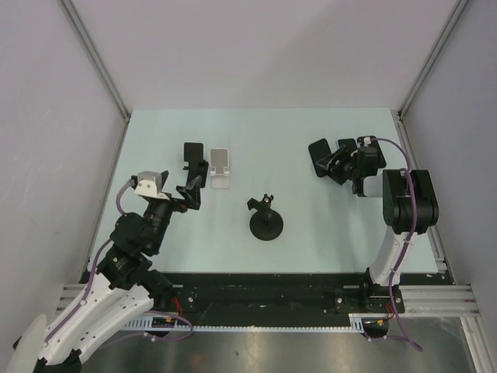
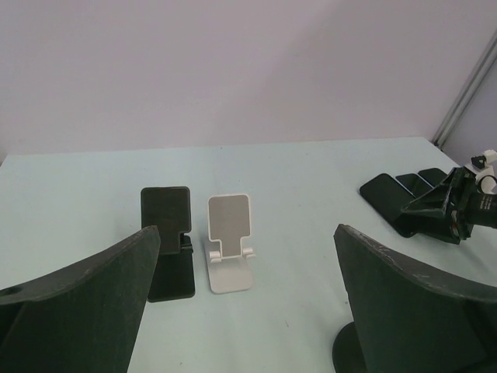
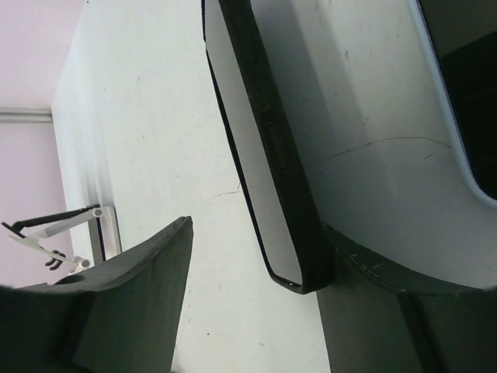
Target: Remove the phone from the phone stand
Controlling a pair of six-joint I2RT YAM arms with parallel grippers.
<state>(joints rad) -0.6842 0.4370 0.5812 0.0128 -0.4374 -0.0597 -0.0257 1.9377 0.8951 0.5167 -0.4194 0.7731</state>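
Right fingers (image 3: 132, 311) stand partly apart, one clear of the phone (image 3: 264, 148), which lies by the worktop's (image 1: 311, 225) far right edge, well apart from the empty white phone stand (image 1: 220, 167). The let-go step looks nearly done; the right fingers are still opening. Left fingers (image 2: 78, 311) gape wide, holding nothing.

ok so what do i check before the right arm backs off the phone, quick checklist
1. Phone off every stand: ok. The black stand, white stand and round-base stand hold nothing.
2. Right gripper jaws open: ok. Table shows between one finger and the phone.
3. Phone free of the other finger: not ok, it seems to lie against it.
4. Phone settled flat on the table: cannot tell, the wrist view shows only its edge.
5. Left gripper out of the way: ok, open, near the black stand, holding nothing.
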